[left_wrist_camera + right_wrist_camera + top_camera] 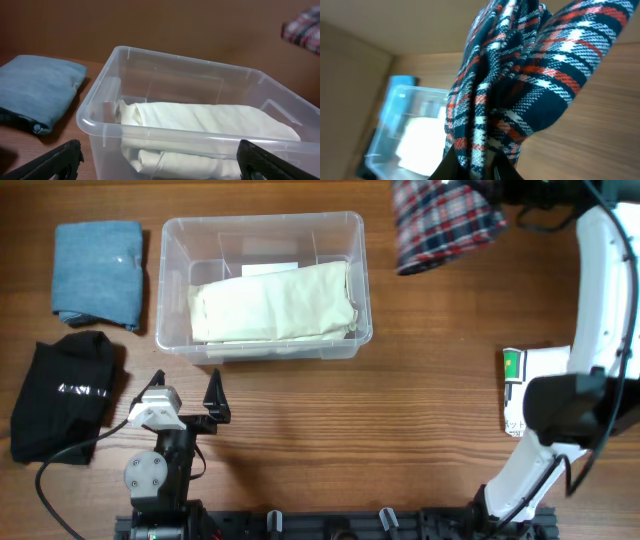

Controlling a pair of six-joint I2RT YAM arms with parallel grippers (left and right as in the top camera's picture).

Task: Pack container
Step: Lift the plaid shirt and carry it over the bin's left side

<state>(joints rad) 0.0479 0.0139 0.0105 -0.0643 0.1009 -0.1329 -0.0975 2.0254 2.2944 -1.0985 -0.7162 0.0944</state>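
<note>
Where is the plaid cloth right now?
In the overhead view it is at the top right: the plaid cloth hangs from the right gripper, just right of the container and its far corner.

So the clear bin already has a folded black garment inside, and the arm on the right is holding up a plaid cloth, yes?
Not quite: the overhead view shows the folded garment inside the container is cream, not black. The right arm does hold up the plaid cloth.

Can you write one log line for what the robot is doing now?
right gripper: shut on plaid cloth, in air | left gripper: open, empty | container: cream cloth inside
</note>
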